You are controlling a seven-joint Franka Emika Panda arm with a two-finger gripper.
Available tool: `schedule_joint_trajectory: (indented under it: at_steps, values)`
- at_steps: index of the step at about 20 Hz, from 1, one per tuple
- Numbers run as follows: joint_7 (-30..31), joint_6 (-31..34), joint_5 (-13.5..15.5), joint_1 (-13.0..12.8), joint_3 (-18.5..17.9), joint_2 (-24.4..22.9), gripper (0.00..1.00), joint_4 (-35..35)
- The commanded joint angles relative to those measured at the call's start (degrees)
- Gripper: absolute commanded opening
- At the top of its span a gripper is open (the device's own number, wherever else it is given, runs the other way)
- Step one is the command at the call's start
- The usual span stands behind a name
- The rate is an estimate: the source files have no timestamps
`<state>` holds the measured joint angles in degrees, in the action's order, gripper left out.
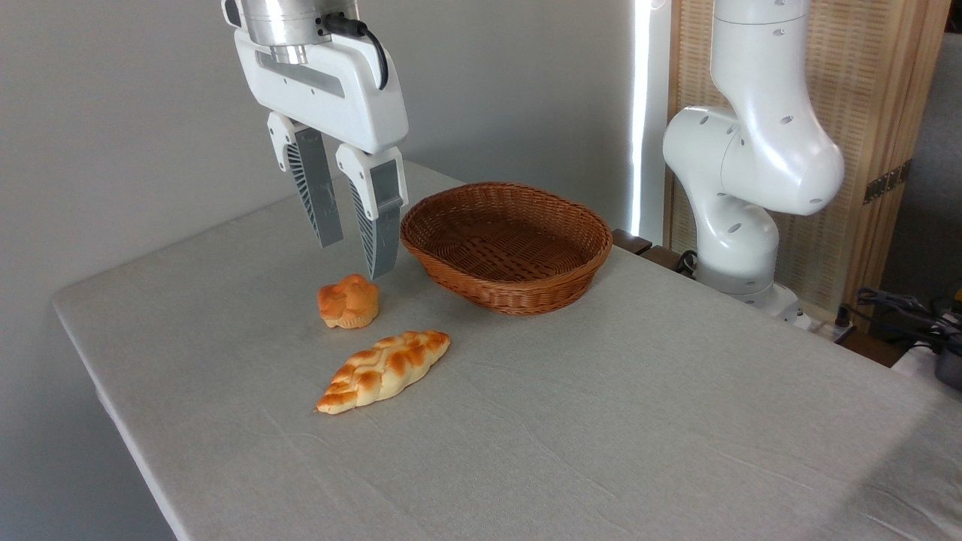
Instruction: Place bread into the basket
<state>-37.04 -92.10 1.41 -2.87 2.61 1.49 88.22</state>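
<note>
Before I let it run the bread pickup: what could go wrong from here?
1. The gripper hangs open high above the braided loaf, not the small bun; a descent that strays sideways could grab the wrong item.
2. Bun and loaf lie close, so the jaws may nudge the bun.
3. The basket rim is near the gripper; a low carry could clip it.

Soft, even daylight, a glaring bright strip at the back wall, faint shadows, sharp focus throughout.

Edges and overlaps cutting things off

The arm (751, 150) is running out past the top edge, the counter (601, 421) is running off bottom and right, and the basket (507, 244) rim is hiding its near inner wall.
</note>
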Motion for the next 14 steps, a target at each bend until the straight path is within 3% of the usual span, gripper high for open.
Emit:
schedule_joint_trajectory:
  at_steps: [1, 14]
  values:
    - [0.4, 1.2, 0.3, -0.3, -1.9, -1.0, 1.0, -0.5]
    - [0.2, 1.2, 0.3, -0.3, -2.1, -0.9, 1.0, -0.5]
